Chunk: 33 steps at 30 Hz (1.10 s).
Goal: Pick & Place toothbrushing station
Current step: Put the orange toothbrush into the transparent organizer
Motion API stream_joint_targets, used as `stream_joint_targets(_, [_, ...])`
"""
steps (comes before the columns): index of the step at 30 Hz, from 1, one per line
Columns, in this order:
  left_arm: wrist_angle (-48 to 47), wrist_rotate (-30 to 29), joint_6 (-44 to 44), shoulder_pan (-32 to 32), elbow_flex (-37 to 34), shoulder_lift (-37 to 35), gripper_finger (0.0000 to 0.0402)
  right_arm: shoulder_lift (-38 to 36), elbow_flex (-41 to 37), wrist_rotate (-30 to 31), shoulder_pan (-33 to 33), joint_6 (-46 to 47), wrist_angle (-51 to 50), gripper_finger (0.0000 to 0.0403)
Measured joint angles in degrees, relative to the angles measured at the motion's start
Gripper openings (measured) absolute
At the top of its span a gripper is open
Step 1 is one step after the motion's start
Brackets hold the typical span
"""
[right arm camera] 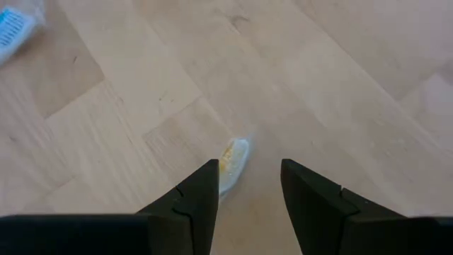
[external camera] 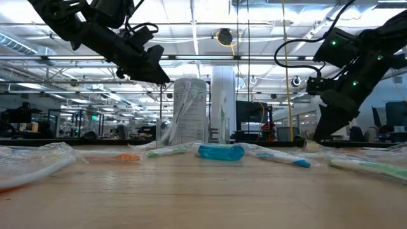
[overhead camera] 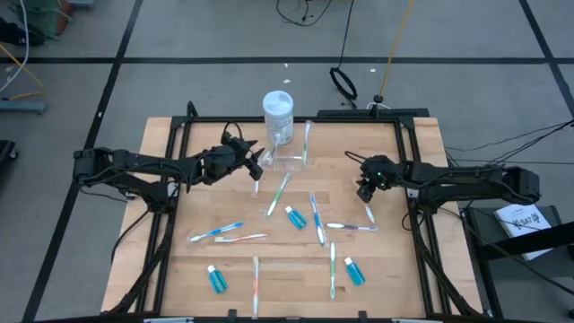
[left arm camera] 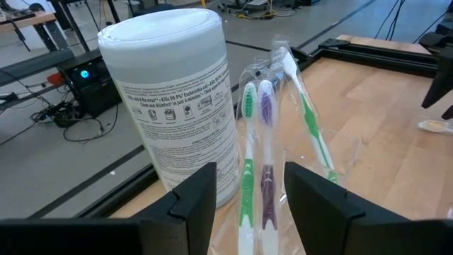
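The toothbrushing station (overhead camera: 289,161), a small clear holder, stands on the table at the far middle, right in front of a white lidded jar (overhead camera: 278,115). Two wrapped toothbrushes, one green (left arm camera: 248,113) and one purple (left arm camera: 266,113), stand upright in front of my left gripper (left arm camera: 249,173). That gripper (overhead camera: 257,170) hovers just left of the station, open, its fingers on either side of the two brushes. My right gripper (overhead camera: 365,191) is open and low over the table's right middle. Its fingers (right arm camera: 249,170) straddle the yellow-tipped end of a wrapped toothbrush (right arm camera: 233,159) lying flat.
Several wrapped toothbrushes (overhead camera: 215,232) (overhead camera: 333,269) and three small blue tubes (overhead camera: 296,216) (overhead camera: 216,279) (overhead camera: 353,271) lie scattered over the table's middle and near half. A third brush (left arm camera: 311,127) leans by the station. Black frame rails (overhead camera: 408,152) border the table.
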Motion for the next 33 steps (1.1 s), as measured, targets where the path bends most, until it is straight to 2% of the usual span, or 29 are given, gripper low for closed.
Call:
stream_joint_targets(8, [0.0,0.0,0.0,0.0,0.0,-0.01,0.0172,-0.01,-5.13,-0.12,0.0,5.16,5.81,0.0144])
stream_joint_targets(15, [0.0,0.0,0.0,0.0,0.0,0.02,0.0172,-0.06,-8.47,-0.69,0.0,-0.49,12.94,0.0143])
stream_joint_targets(17, [0.0,0.0,0.0,0.0,0.0,-0.01,0.0173,0.02,-8.68,-2.96,0.0,-2.79,14.55,0.0137])
stream_joint_targets(20, [0.0,0.0,0.0,-0.02,0.0,0.02,0.0173,0.02,-8.74,-6.39,0.02,-3.14,15.88,0.0115])
stream_joint_targets(28, [0.0,0.0,0.0,0.0,0.0,0.02,0.0172,0.02,-8.74,-6.52,0.02,-4.07,16.26,0.0014])
stream_joint_targets(33, [0.0,0.0,0.0,0.0,0.0,0.02,0.0172,0.02,-8.74,-6.69,0.02,-6.46,17.8,0.0007])
